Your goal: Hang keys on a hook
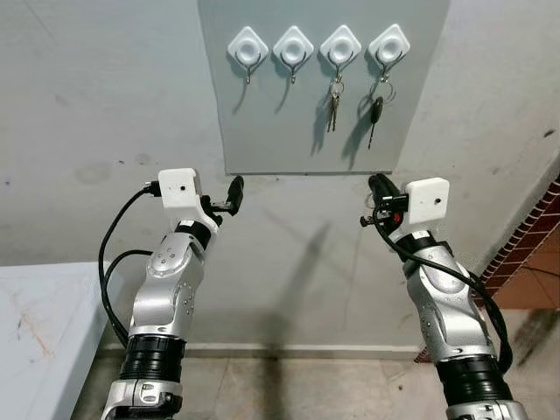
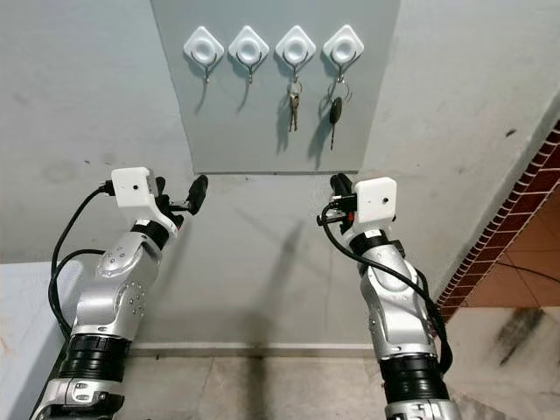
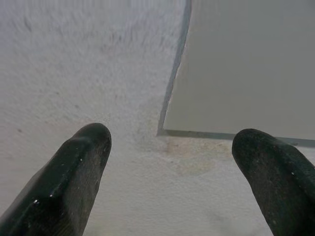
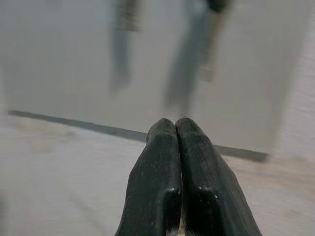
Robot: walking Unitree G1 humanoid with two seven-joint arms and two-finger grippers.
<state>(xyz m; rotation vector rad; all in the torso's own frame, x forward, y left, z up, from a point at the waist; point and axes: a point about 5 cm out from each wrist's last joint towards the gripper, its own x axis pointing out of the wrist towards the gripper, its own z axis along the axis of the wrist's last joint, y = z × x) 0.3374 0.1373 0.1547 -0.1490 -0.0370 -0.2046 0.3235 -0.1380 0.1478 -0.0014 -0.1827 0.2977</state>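
Four white hooks are being shown in a row across the top of the frame on a grey wall panel [image 1: 289,131], and the task's things are already hanging there: a bunch of keys [image 1: 333,107] is suspended from the third hook [image 1: 340,45] and a black-headed key [image 1: 375,114] from the fourth hook [image 1: 388,44], while the first hook [image 1: 248,47] and second hook [image 1: 293,46] are being left bare. The left gripper [image 1: 234,194] is being held below the panel's lower left corner with its fingers [image 3: 74,172] spread wide and nothing between them. The right gripper [image 1: 379,187] is being held below the panel's lower right corner, its fingers [image 4: 162,167] pressed together with nothing seen between them. The hanging is being judged as done; to finish well, both arms are best drawn back from the wall without the dangling keys being brushed
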